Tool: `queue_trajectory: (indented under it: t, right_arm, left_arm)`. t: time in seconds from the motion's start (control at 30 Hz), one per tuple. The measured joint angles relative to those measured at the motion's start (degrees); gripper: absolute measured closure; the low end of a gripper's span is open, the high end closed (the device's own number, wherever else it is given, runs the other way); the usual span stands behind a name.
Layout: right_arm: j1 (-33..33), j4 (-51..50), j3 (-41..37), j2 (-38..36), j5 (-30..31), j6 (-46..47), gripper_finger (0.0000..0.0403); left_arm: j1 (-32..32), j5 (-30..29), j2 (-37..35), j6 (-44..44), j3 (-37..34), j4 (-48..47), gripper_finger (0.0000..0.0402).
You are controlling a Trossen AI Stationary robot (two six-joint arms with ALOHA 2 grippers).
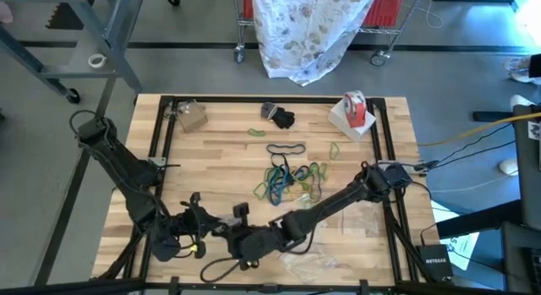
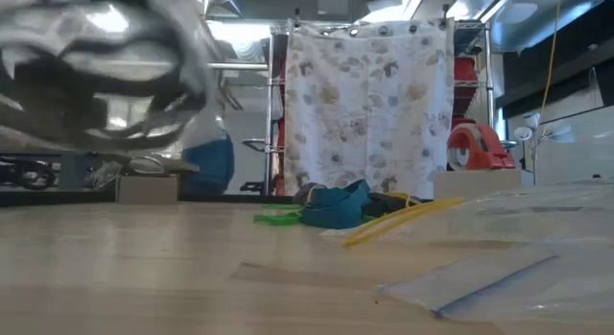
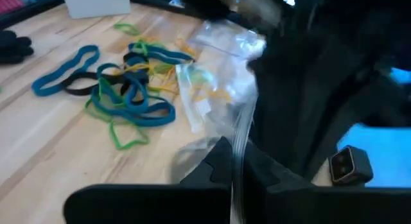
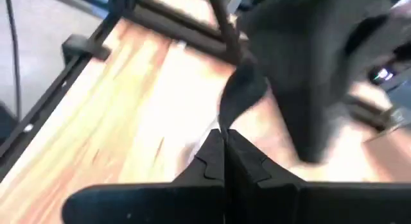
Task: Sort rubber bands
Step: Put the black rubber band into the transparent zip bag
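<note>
Finds the left gripper well above the near part of the table, clenched tight, with a thin edge of a clear plastic bag running into the seam between its fingers; judges this a pinch on the bag's lip, holding the bag raised and slack so that its mouth can be worked

Finds the right gripper close alongside, also near the front edge, fingers pressed fully together; sees nothing clearly held there, and cannot tell whether its tip touches the bag. Judges the closeness of the two grippers as a joint attempt to part the film, one side each

Locates the rubber bands in a loose tangled heap near the table's centre, well apart from both grippers: teal, green, black and tan loops overlapping, with a few lying separate towards the far side. Notes none inside the lifted bag as far as visible, and none in either grip

Notes a red-and-white tape roll at the far right corner, clear of the work

Rates sorting as barely begun; flags the tangle as likely to drag several colours up together
</note>
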Motion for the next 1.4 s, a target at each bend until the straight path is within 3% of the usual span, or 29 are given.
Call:
queue_trajectory:
  t: [0.27, 0.5, 0.7, 0.83, 1.1, 1.4]
  right_arm:
    - [-0.3, -5.1, 0.1, -0.3, 1.8, 8.0, 0.0402]
    - [-0.6, -9.2, 0.2, -1.0, 9.4, 21.7, 0.0402]
    - [-2.7, -8.2, 0.2, -0.8, -2.3, 31.4, 0.0396]
    - [-3.9, -7.3, 0.2, -0.2, -7.0, 32.7, 0.0351]
    - [-5.2, -9.0, 0.2, -2.9, -8.5, 32.5, 0.0231]
    - [-5.2, -8.8, 0.2, -4.1, -8.1, 30.6, 0.0208]
  left_arm:
    - [-0.1, 0.2, -1.4, 0.5, 0.0, -0.8, 0.0401]
    - [-0.7, 0.9, -1.4, 0.9, 0.0, -1.9, 0.0402]
    - [0.3, 1.1, -1.3, 0.9, 0.0, -2.0, 0.0401]
    - [1.1, 1.2, -1.3, 1.0, -0.1, -2.6, 0.0401]
    - [1.3, 2.1, -1.3, -3.0, -0.1, -8.9, 0.0402]
    - [1.9, 2.2, -1.2, -6.3, -0.1, -13.9, 0.0402]
